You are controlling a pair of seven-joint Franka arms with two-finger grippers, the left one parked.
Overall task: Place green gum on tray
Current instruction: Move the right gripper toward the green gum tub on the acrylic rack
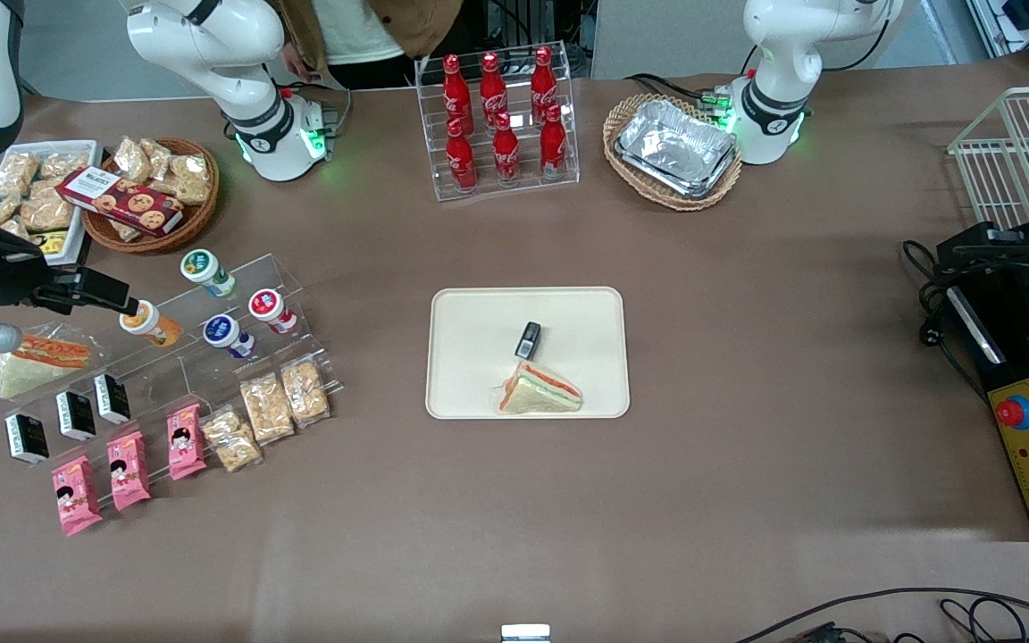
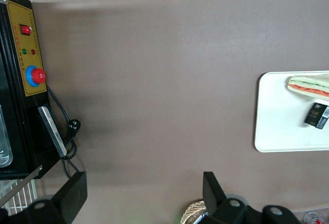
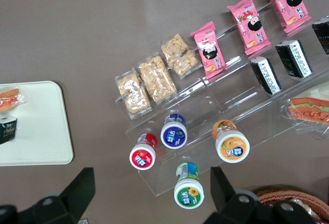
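Observation:
The green gum is a small white bottle with a green-and-white lid. It lies on the top step of a clear acrylic stand toward the working arm's end of the table. In the right wrist view the green gum shows between the two wide-apart fingers, closer to one finger. My right gripper is open and empty, held above the stand beside the orange-lidded bottle. The cream tray lies at the table's middle and also shows in the right wrist view.
Red-lidded, blue-lidded and orange-lidded bottles share the stand with snack bags, pink packets and black packets. A sandwich and a black packet lie on the tray. A cola bottle rack and wicker baskets stand farther from the camera.

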